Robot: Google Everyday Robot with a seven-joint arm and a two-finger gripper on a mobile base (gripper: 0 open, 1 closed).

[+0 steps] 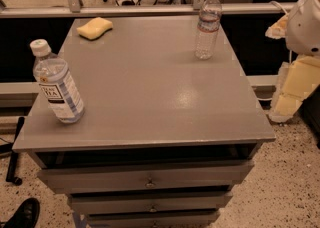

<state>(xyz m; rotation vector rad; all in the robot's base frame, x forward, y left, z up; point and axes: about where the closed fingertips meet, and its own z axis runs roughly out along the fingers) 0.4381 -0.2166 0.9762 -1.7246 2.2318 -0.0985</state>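
Observation:
My gripper (291, 89) hangs off the right side of the grey drawer cabinet (150, 102), below the white arm joint (306, 22), and holds nothing that I can see. The nearest object is an upright clear water bottle (207, 25) at the back right of the cabinet top. A second bottle (57, 84), with a white cap and a blue-and-white label, stands upright near the front left edge. At the back left lies a yellow sponge (94, 27).
The top drawer (145, 174) is slightly pulled out, with two more drawers below it. A rail (150, 9) runs behind the cabinet. On the speckled floor at left are a black shoe (22, 213) and a dark pole (14, 149).

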